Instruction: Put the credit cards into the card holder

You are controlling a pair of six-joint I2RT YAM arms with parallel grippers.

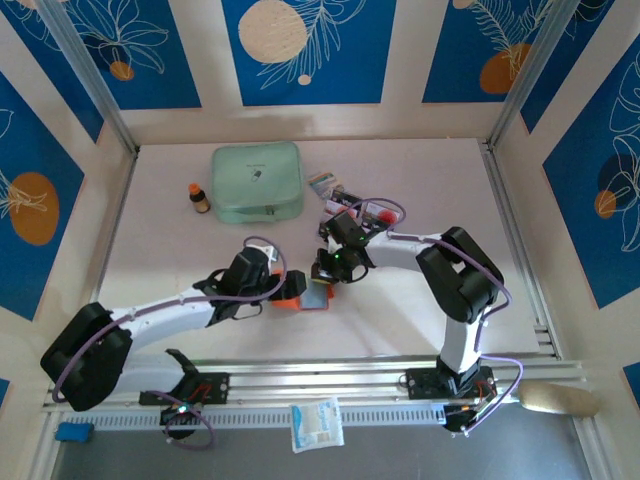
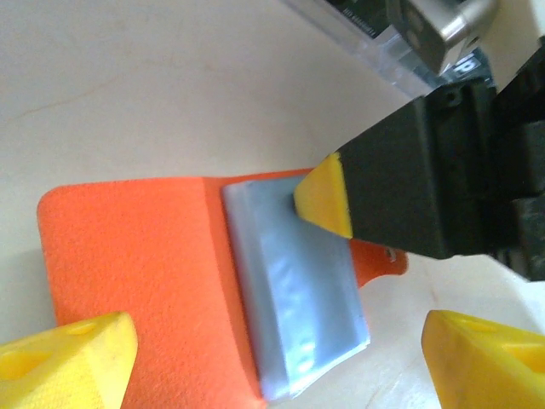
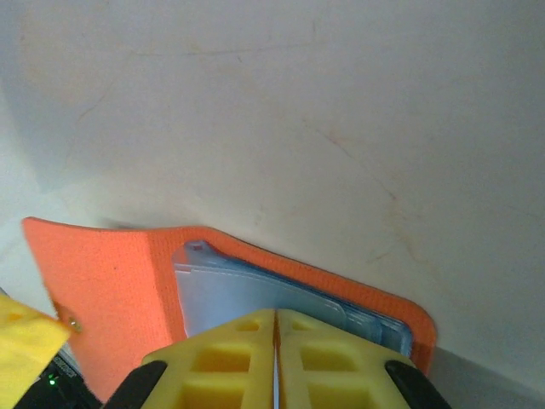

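The orange-red card holder (image 1: 297, 297) lies open on the table between both arms, its greyish clear sleeves (image 2: 298, 290) facing up. My left gripper (image 2: 281, 366) is open, one yellow finger (image 2: 72, 358) over the orange cover and the other past the sleeves' free edge. My right gripper (image 3: 275, 313) is shut at the sleeves' (image 3: 230, 294) edge, and a thin pale sliver shows between its pads. Its tip (image 2: 325, 196) rests on the top sleeve in the left wrist view. The credit cards (image 1: 372, 212) lie further back, behind the right gripper (image 1: 322, 272), partly hidden by the arm.
A mint-green zip pouch (image 1: 257, 182) sits at the back left of centre, with a small brown bottle (image 1: 200, 197) to its left. A small striped packet (image 1: 322, 183) lies by the pouch's right side. Metal frame posts stand at the table's corners.
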